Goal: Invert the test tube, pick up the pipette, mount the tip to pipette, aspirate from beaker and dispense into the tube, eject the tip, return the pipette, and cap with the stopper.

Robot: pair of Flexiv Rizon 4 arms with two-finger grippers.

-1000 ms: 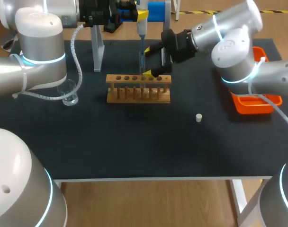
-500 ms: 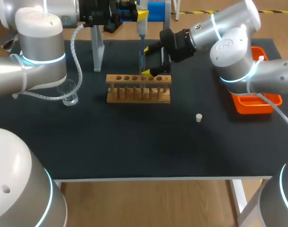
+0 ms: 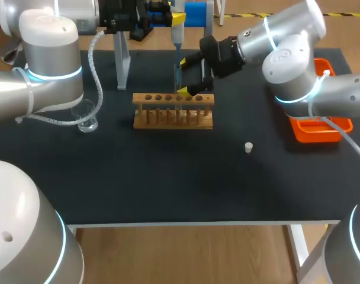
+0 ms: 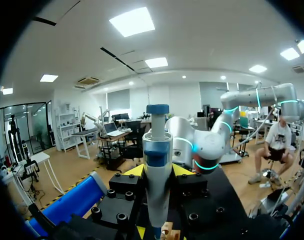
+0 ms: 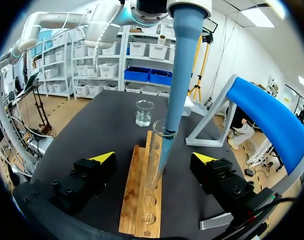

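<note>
Pipette [image 5: 184,60] tip inside test tube [image 5: 153,165]
The tube stood upright in the wooden rack [image 3: 173,110]; the left hand [image 4: 157,172] was clamped on the pipette, while the right hand [image 5: 154,157] gaped wide either side of the tube, gripping nothing. A beaker [image 3: 87,116] and a stopper [image 3: 248,147] sat well apart on the surface [image 3: 168,177].

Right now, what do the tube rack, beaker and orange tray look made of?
The test tube rack looks like unpainted wood: matte tan, with streaked grain in the right wrist view.
The beaker is clear glass or clear plastic, I cannot tell which; the table shows through it.
The orange tray is probably moulded plastic: uniform bright colour, slight sheen.
</note>
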